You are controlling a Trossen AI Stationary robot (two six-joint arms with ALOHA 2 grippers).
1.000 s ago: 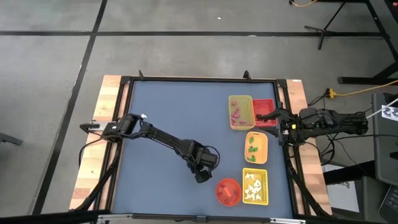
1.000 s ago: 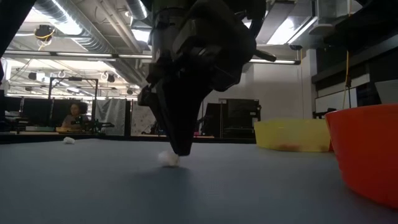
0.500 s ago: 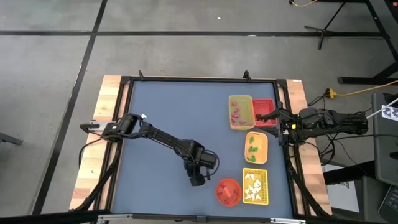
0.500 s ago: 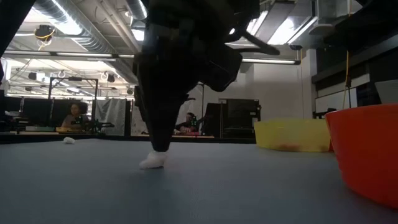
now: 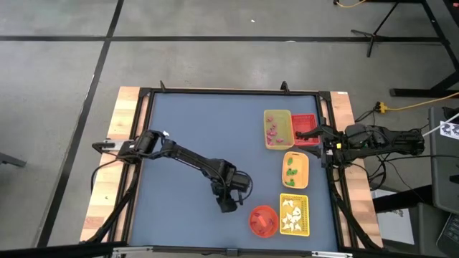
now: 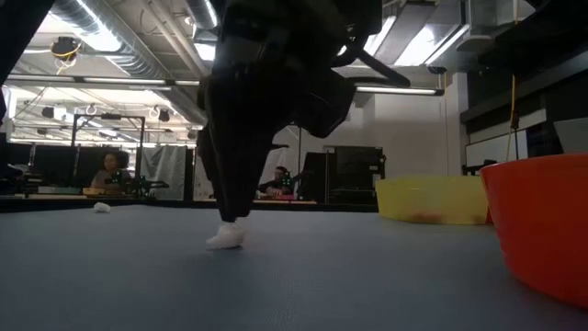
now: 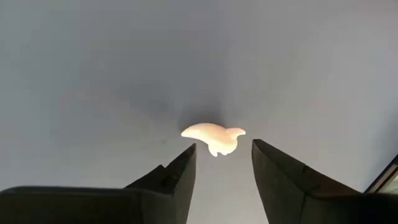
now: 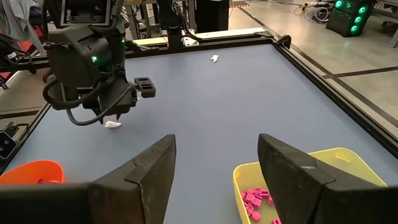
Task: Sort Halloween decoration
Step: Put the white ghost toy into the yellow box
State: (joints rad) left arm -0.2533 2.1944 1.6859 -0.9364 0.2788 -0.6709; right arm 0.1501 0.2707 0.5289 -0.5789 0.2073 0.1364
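Note:
A small white ghost piece point(image 7: 214, 135) of the Halloween decoration lies flat on the blue table point(image 5: 201, 143), left of the red-orange bowl point(image 5: 263, 221). My left gripper point(image 7: 221, 152) points steeply down over it and is open, one fingertip on either side of the ghost's near edge. In the low view the ghost point(image 6: 226, 237) sits right under the dark fingertips. My right gripper point(image 8: 214, 162) waits open at the table's right edge, over the red tray point(image 5: 306, 129). A second white piece point(image 8: 214, 59) lies far off near the left edge. My left gripper's fingers stand on either side of the ghost's near edge point(image 7: 217, 149), pointing down from above. The ghost lies flat on the table. Whether a fingertip point(image 6: 230, 219) touches it, I cannot tell.
Along the right side stand a yellow tray point(image 5: 277, 129) with pink pieces, an orange tray point(image 5: 295, 170) with green pieces and a yellow tray point(image 5: 294, 215) with white ghosts. The bowl stands close to the right of my left gripper. People sit in the room behind.
My left gripper has rolled and tipped, so that its fingertips have swung a little toward the table's left edge. It has opened and let go of the white ghost. The ghost has shifted slightly the same way and lies flat on the table.

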